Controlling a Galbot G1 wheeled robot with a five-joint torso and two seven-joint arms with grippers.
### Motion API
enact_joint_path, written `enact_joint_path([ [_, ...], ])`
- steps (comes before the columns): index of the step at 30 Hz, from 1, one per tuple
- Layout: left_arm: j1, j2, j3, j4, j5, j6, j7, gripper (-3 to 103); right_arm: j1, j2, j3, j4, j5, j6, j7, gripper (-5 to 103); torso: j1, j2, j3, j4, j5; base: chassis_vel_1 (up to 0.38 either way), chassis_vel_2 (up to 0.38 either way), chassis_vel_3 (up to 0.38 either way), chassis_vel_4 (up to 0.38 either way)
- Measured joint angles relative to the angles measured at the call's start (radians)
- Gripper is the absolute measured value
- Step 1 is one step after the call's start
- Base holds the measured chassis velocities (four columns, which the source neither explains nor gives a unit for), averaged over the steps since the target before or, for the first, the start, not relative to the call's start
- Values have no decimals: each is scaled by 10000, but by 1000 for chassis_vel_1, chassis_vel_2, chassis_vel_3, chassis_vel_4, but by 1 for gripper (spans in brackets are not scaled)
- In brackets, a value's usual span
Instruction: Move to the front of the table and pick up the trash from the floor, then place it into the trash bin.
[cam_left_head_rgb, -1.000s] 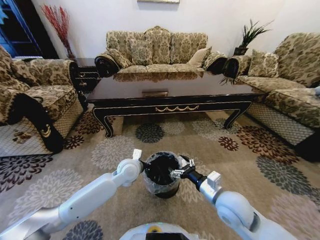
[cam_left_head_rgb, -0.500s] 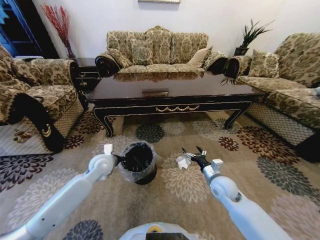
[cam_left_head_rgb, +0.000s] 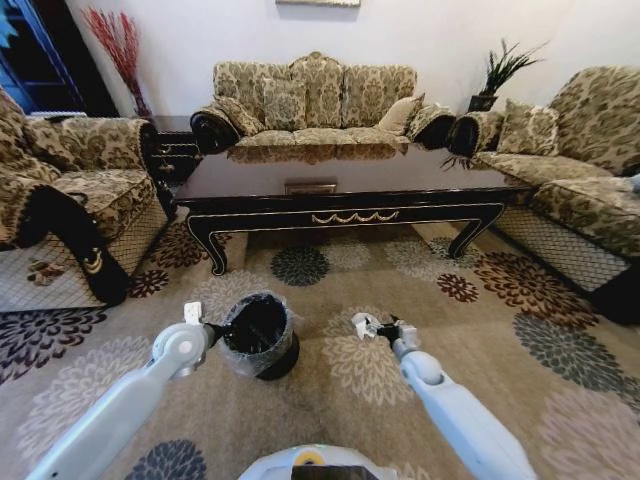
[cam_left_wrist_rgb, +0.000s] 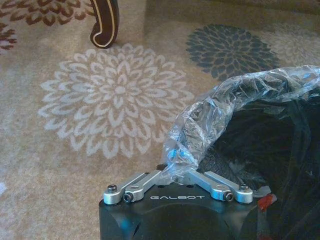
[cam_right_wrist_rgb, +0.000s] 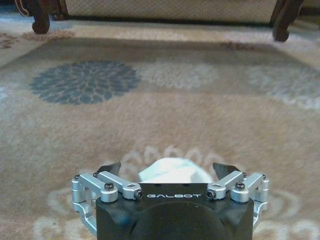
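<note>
The right gripper (cam_right_wrist_rgb: 167, 172) spreads its fingers (cam_right_wrist_rgb: 109, 168) wide around the white trash (cam_right_wrist_rgb: 172, 171) on the floor (cam_left_head_rgb: 480, 320), while the left gripper (cam_left_wrist_rgb: 175, 172) pinches the trash bin (cam_left_head_rgb: 258, 335) by its plastic-lined rim.

Table (cam_left_head_rgb: 340, 185): long, low, glossy dark brown, curved legs, gold scroll on apron; stands across the far side of the floor (cam_left_head_rgb: 480, 330).

Floor: beige carpet, round flower medallions in brown, grey, cream.

Bin (cam_left_head_rgb: 258, 335): small, round, black, clear crinkly bag over rim, tilted; on carpet in front of table.

Trash (cam_left_head_rgb: 363, 325): crumpled white scrap on a cream medallion, well apart from bin.
</note>
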Motion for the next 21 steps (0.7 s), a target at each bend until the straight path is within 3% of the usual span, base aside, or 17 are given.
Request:
enact_joint_path([
  [9, -147, -81, 322, -4, 41, -63, -134, 2, 571, 784, -106, -2016, -279, 363, -317, 100, 0, 0, 0, -2, 2, 0, 0, 0, 0],
  [17, -125, -4, 373, -91, -2, -38, -158, 2, 1151, 647, -176, -2913, -294, 591, -921, 100, 0, 0, 0, -2, -3, 0, 0, 0, 0],
  [21, -42, 29, 367, -126, 18, -59, -200, 2, 1546, 1012, -271, -3372, -256, 587, -999, 103, 0, 0, 0, 2, 1, 0, 0, 0, 0],
])
